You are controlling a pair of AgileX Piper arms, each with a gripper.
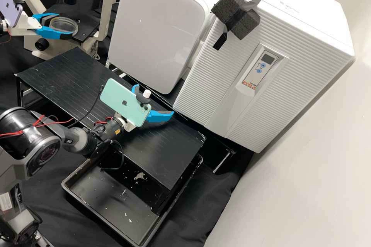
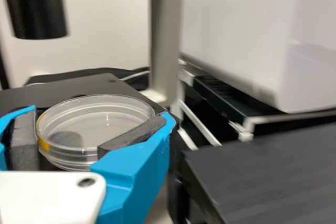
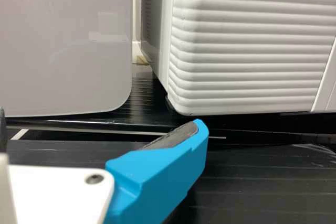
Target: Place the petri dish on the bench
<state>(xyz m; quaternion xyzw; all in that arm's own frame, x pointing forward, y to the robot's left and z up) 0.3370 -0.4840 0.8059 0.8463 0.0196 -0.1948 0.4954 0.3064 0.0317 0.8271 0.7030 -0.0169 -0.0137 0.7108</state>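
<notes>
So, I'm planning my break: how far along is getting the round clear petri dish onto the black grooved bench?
Grasping looks done: the dish sits between the blue fingers of the white left gripper. In hand: the dish, at the black stage of the cream microscope; whether clear of it, I can't tell. Left: moving it over the bench, lowering it and letting go.

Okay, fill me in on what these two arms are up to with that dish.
The left hand has the petri dish gripped between its fingers, up by the microscope. The dish is not yet down on the black bench. The right hand is over the bench, open and holding nothing.
</notes>
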